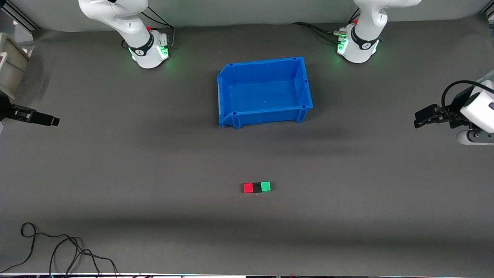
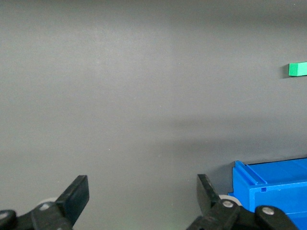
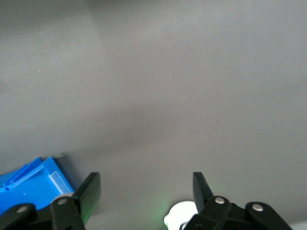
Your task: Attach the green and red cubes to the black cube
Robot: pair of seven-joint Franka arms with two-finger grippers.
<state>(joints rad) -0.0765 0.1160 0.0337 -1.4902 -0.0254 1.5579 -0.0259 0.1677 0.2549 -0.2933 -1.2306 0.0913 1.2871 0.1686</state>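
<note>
On the grey mat (image 1: 115,173), the three cubes were found joined in a single row, touching side to side: the red cube (image 1: 248,188) toward the right arm's end of the table, the black cube (image 1: 257,187) in the middle, and the green cube (image 1: 265,187) toward the left arm's end. The row was set nearer to the front camera than the blue bin (image 1: 231,83), well apart from it; nothing was seen inside the bin. The left gripper (image 1: 417,119) was held over the mat at the left arm's end of the table, its fingers (image 2: 76,196) spread wide with nothing between them; in its wrist view a corner of the bin and the green cube (image 2: 298,69) were visible. The right gripper (image 1: 54,121) was held over the mat at the right arm's end, its fingers (image 3: 91,191) likewise parted wide and holding nothing.
</note>
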